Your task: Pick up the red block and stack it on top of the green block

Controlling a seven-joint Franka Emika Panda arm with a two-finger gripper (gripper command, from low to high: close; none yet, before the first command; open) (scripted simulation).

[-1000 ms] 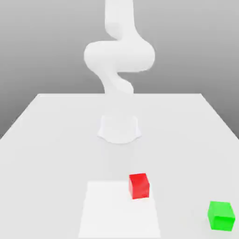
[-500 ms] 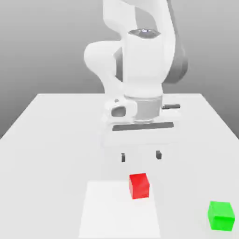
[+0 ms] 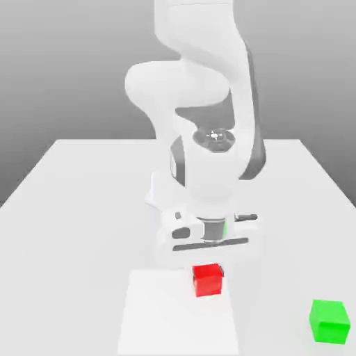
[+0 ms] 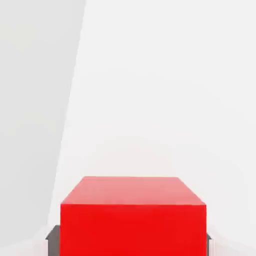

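The red block [image 3: 208, 280] sits on the table near the front, on the corner of a paler white square. My gripper [image 3: 208, 269] has come straight down over it, and the white hand covers the block's back edge. In the hand view the red block [image 4: 132, 215] sits between the dark finger pads [image 4: 52, 241], which press against both of its sides, so the gripper is shut on it. The green block [image 3: 329, 320] rests on the table at the exterior view's front right, well apart from the gripper.
The white table [image 3: 69, 208] carries a paler square patch [image 3: 174, 323] under the red block. The arm's base [image 3: 158, 193] stands behind the hand at mid-table.
The hand has dropped from above the table down onto the red block, and its fingers have gone from wide open to shut against the block's sides. Both blocks stay in place.
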